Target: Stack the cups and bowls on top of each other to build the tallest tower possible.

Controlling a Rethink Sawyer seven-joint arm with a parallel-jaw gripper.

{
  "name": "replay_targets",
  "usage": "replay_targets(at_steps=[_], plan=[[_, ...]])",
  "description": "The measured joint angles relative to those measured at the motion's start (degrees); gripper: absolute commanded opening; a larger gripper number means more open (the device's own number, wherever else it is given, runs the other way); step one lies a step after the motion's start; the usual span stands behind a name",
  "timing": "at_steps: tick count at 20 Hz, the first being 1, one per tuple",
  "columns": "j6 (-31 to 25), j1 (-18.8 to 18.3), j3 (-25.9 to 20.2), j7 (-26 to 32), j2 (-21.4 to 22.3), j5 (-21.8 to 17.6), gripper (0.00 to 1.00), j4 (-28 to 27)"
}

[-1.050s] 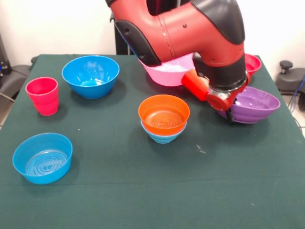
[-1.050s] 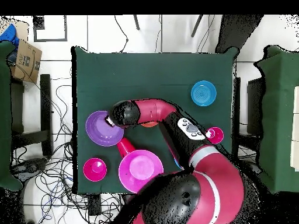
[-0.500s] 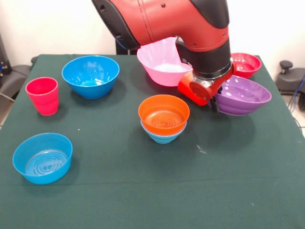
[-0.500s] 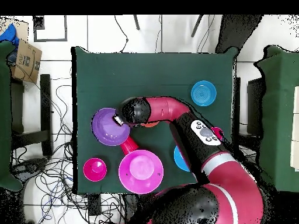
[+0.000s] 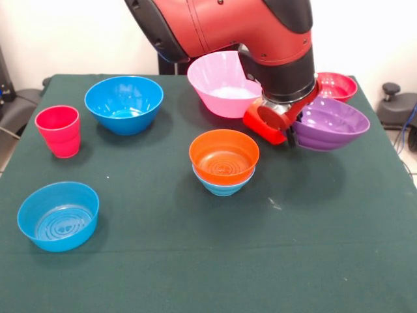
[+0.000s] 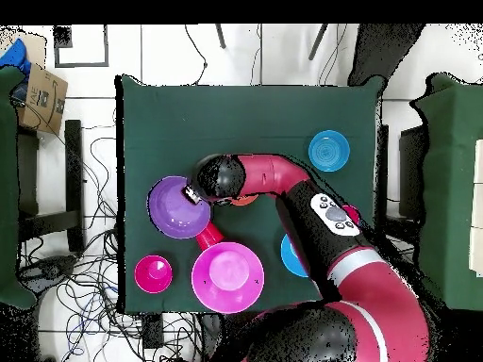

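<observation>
Purple bowl [image 5: 332, 124] tilted at jaws, orange cup [image 6: 208, 233] visible overhead

Bowls and cups spread on green cloth

My gripper [image 5: 291, 135] holds the purple bowl [image 5: 331, 124] tilted by its rim; the orange bowl [image 5: 223, 155] sits nested in the light-blue bowl [image 5: 223, 185].

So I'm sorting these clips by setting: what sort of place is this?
Most likely a robotics lab, not a home. A red robot arm works at a table draped in green cloth, loose cables trail over the tiled floor around it, and a cardboard box sits off to one side.
</observation>
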State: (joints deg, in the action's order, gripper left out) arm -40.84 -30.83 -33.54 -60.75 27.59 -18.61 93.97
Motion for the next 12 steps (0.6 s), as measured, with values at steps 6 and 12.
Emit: replay_targets(at_steps=[6,12], plan=[[-6.06,-0.01,-0.78,0.0,1.55,1.8,0.0,0.01],[-12.68,-0.02,-1.73,0.0,4.23,3.72,0.0,-0.03]])
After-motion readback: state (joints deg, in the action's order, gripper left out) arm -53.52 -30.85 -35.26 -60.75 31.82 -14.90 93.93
